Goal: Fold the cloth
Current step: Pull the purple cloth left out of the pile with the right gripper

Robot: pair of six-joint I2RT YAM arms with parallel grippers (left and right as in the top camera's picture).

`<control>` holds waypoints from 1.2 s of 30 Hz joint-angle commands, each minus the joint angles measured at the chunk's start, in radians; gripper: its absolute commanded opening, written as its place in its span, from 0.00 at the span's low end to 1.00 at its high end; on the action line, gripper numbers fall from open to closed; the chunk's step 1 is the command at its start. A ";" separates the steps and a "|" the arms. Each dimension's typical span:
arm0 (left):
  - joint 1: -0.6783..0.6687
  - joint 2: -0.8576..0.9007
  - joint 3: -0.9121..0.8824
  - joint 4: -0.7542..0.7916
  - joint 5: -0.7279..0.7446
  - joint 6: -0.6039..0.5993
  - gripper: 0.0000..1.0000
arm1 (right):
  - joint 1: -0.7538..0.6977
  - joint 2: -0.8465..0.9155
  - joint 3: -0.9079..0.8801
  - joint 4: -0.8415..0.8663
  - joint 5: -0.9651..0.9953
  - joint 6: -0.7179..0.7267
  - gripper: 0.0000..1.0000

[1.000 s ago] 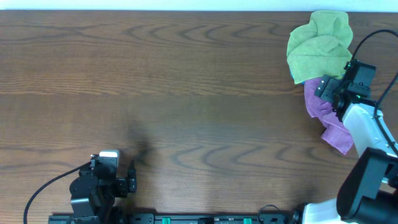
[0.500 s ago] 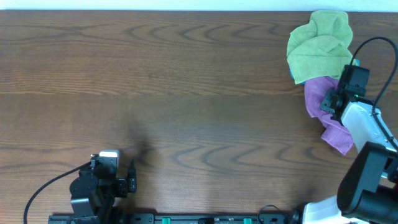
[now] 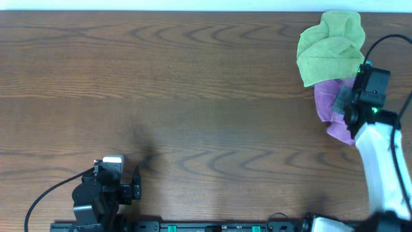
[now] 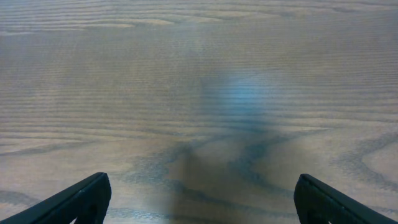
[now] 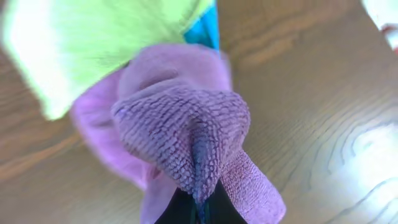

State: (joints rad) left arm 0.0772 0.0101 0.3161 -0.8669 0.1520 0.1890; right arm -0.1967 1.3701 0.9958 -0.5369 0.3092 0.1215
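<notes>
Wood grain in dark brown runs across the whole table (image 3: 193, 77), which is smooth and a little shiny. At the near left edge the left arm is folded low, and the black left gripper (image 3: 136, 184) points to the far side. In its wrist view the two dark fingers (image 4: 81, 199) stand wide apart at the bottom corners, with only bare wood between them.

At the far right lies a lime-green cloth (image 3: 331, 45), soft and bunched into rounded folds. Just at its near edge is the cloth (image 3: 329, 106), lilac-purple, crumpled into a small uneven heap and partly tucked under the green one. From close, its surface shows a fine looped terry weave. A thin strip of bright blue fabric (image 5: 204, 30) shows where the green and the purple meet.

The right arm comes up from the near right corner as a white link, and its black wrist hangs over the right side of the cloth. The right gripper (image 5: 196, 208) is pressed together on a fold of the cloth, which it pinches up into a narrow pointed ridge; the rest of the fabric hangs to both sides of the ridge.
</notes>
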 commanded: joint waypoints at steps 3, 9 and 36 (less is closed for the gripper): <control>-0.003 -0.006 0.000 0.000 -0.006 0.017 0.95 | 0.126 -0.145 0.010 -0.110 -0.027 -0.039 0.01; -0.003 -0.006 0.000 0.000 -0.006 0.017 0.95 | 0.302 -0.242 0.010 -0.220 -0.161 -0.050 0.01; -0.003 -0.006 0.000 0.000 -0.006 0.017 0.95 | 0.860 -0.188 0.090 -0.101 -0.514 0.018 0.01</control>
State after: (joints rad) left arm 0.0765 0.0101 0.3161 -0.8673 0.1501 0.1890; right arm 0.6033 1.1633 1.0683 -0.6556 -0.1009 0.1036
